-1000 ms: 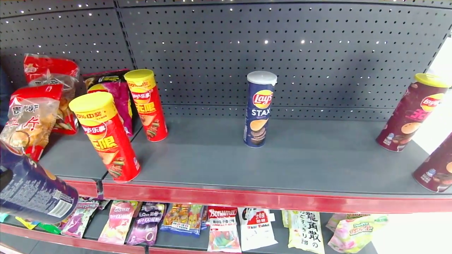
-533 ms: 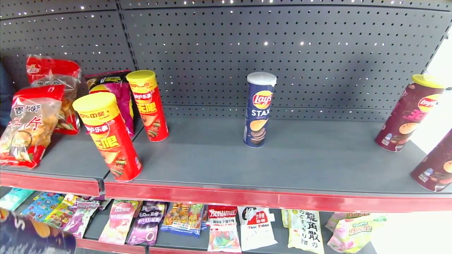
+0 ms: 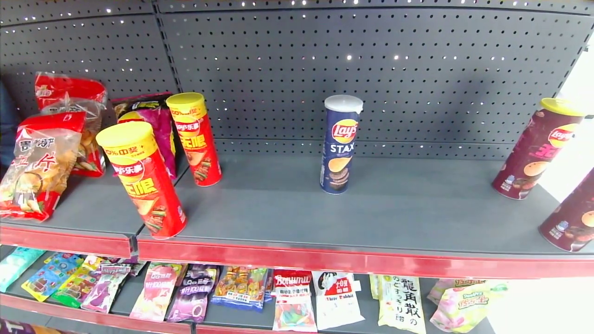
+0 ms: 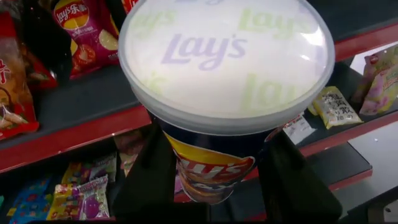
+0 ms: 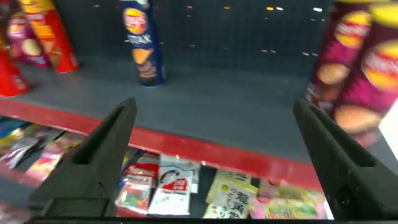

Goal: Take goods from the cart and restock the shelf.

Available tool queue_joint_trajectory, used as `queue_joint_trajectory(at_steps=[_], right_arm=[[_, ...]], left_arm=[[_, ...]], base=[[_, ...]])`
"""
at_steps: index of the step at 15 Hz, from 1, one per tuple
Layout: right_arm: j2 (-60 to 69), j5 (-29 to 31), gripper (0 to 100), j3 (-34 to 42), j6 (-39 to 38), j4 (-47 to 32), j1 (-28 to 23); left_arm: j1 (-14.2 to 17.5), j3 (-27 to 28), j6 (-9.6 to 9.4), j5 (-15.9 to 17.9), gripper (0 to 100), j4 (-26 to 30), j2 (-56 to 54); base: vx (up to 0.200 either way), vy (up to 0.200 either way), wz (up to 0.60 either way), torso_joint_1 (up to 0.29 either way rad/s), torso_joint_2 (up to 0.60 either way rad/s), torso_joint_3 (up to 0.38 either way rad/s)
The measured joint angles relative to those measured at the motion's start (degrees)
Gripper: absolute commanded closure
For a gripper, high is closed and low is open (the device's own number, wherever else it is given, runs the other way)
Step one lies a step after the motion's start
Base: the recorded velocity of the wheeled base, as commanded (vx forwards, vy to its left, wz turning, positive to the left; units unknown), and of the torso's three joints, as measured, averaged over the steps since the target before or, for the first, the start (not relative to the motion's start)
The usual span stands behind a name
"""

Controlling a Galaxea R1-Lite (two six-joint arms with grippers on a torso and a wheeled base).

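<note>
My left gripper [image 4: 214, 186] is shut on a dark blue chip can [image 4: 224, 68] with a white lid, its black fingers [image 4: 146, 180] pressing the can's sides. A sliver of that can [image 3: 18, 328] shows at the head view's bottom left corner, below the shelf. On the grey shelf board [image 3: 287, 213] a matching blue can [image 3: 341, 144] stands upright near the middle. My right gripper [image 5: 217, 168] is open and holds nothing, in front of the shelf's red front edge [image 5: 205, 152], with the standing blue can [image 5: 143, 43] farther in.
Two red cans [image 3: 144, 181] [image 3: 195, 139] and several snack bags [image 3: 39, 162] crowd the shelf's left end. Two maroon cans [image 3: 538, 148] [image 3: 571, 218] stand at the right. Bare board lies on both sides of the blue can. Candy packets [image 3: 292, 301] fill the lower shelf.
The held blue can has dropped down at the lower left of the head view, from beside the snack bags to almost below the picture's edge. The shelf goods have not moved.
</note>
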State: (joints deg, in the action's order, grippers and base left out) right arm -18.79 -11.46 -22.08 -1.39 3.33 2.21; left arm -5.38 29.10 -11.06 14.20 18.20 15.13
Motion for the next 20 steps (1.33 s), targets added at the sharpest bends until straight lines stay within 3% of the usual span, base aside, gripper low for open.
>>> queue_joint_trajectory(at_steps=[3,7,11,15,20], right_arm=[[-21.57,-3.18,0,-11.9,1.34,2.39,6.45],[-49.13,-5.32,0,-24.39,2.47,11.51,15.85],[-69.28,-6.16,0,-36.07,4.34,17.41,19.7],[-79.59,-5.53,0,-40.11,8.41,24.55,21.91],[-84.91,-5.34,0,-41.68,8.19,25.38,22.48]], left_arm=[[0.01,-1.01,1.27,-0.2,100,-3.58,1.33],[0.09,-2.26,1.58,-0.9,100,-5.75,2.28],[0.11,-2.39,1.58,-1.95,100,-5.78,2.97],[0.11,-2.28,1.6,-2.38,100,-5.75,3.45],[0.11,-1.9,1.56,-2.3,100,-5.73,4.63]], base=[[0.0,0.0,0.0,0.0,0.0,0.0],[0.0,0.0,0.0,0.0,0.0,0.0],[0.0,0.0,0.0,0.0,0.0,0.0],[0.0,0.0,0.0,0.0,0.0,0.0],[0.0,0.0,0.0,0.0,0.0,0.0]])
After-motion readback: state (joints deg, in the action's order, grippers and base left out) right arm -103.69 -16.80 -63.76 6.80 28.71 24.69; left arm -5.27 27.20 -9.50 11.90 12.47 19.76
